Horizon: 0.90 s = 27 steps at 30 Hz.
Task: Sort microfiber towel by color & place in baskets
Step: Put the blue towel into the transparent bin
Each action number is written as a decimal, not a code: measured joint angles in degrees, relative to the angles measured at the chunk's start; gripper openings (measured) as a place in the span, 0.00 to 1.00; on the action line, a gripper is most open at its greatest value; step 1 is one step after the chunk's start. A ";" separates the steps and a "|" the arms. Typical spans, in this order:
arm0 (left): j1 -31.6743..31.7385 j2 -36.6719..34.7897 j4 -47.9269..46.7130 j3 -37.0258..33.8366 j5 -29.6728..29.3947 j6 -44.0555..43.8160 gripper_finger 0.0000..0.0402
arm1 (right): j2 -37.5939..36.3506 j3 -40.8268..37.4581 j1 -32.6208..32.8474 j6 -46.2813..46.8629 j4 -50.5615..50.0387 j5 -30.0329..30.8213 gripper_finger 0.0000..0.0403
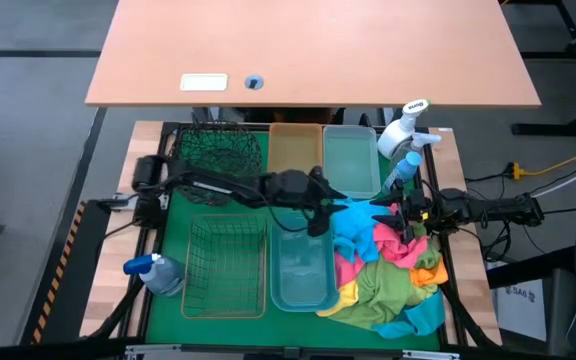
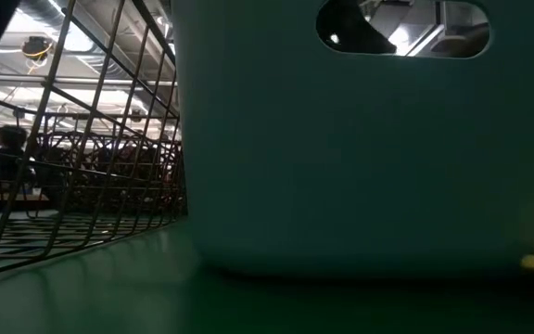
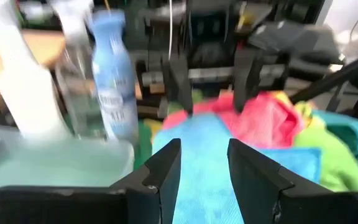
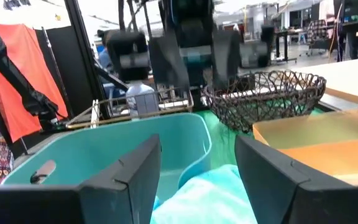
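Observation:
A pile of microfiber towels [image 1: 388, 275] in pink, green, orange, yellow and blue lies on the green mat at the table's right. A blue towel [image 1: 363, 213] lies on the pile's far left edge, between my two grippers, which face each other. My left gripper [image 1: 326, 210] is open, and the blue towel [image 3: 197, 162] shows in the gap between its fingers. My right gripper [image 1: 396, 215] is open too, with the same towel [image 4: 210, 193] bulging up between its fingers. The blue bin [image 1: 303, 270] sits just below my left gripper. My left gripper stands with a finger [image 3: 157, 177] on either side of the blue towel, coming from the table's left; I cannot tell whether it touches the cloth. My right gripper straddles the towel from the table's right, with its fingers [image 4: 126, 180] apart; whether it touches cannot be told.
A dark green mesh basket [image 1: 218, 150], amber bin [image 1: 295, 150] and pale blue bin [image 1: 351, 160] line the far side. A rectangular wire basket [image 1: 226, 265] stands left of the blue bin [image 2: 369, 158]. Spray bottles stand at the far right [image 1: 403, 130] and near left [image 1: 153, 272].

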 joint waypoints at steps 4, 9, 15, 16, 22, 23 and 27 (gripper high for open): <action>0.00 4.36 -0.18 2.42 0.02 -1.38 0.32 | 0.00 0.00 -0.01 0.00 2.51 0.00 0.51; -0.16 7.64 -1.31 2.51 0.02 -3.52 0.32 | 0.00 0.00 0.01 -0.01 3.75 0.00 0.51; -0.28 8.21 -4.19 2.55 0.02 -4.44 0.32 | 0.00 0.00 0.01 -0.02 3.79 0.00 0.51; -0.28 8.21 -4.76 2.55 0.02 -4.47 0.32 | 0.00 0.00 0.00 -0.02 3.81 0.00 0.51; -0.86 8.21 -5.11 2.55 1.98 -4.57 0.32 | 0.00 0.00 -0.01 0.00 3.88 0.00 0.51; -1.04 8.21 -5.65 2.55 1.93 -4.54 0.32 | 0.00 0.00 0.00 -0.02 3.88 0.00 0.51; -1.77 8.21 -5.78 2.55 1.06 -4.57 0.32 | 0.00 0.00 0.01 -0.02 3.88 0.00 0.51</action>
